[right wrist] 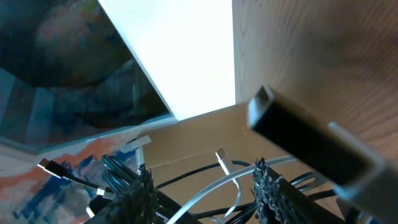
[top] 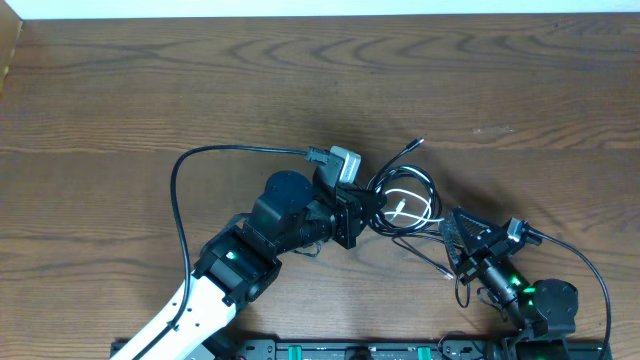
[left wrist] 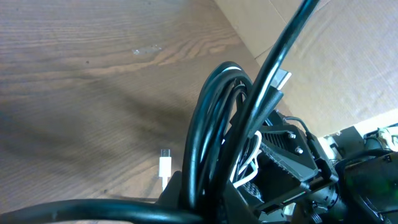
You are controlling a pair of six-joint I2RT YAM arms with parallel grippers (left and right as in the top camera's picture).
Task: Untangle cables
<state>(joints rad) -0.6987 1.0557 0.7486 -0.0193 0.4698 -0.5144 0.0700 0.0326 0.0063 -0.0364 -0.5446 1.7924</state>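
The cables hang in a tangled loop above the table's middle: thin black cords and a white one. One black end points away toward the far side. My left gripper is shut on the left side of the bundle. In the left wrist view the black coil rises out of the jaws, and a small white plug hangs above the wood. My right gripper stands open at the bundle's right edge. The white cable and black cords run between its fingers, clear of the pads.
A thick black robot cord arcs from the left wrist camera round to the left arm. Another such cord loops round the right arm. A cardboard edge sits at the table's far left corner.
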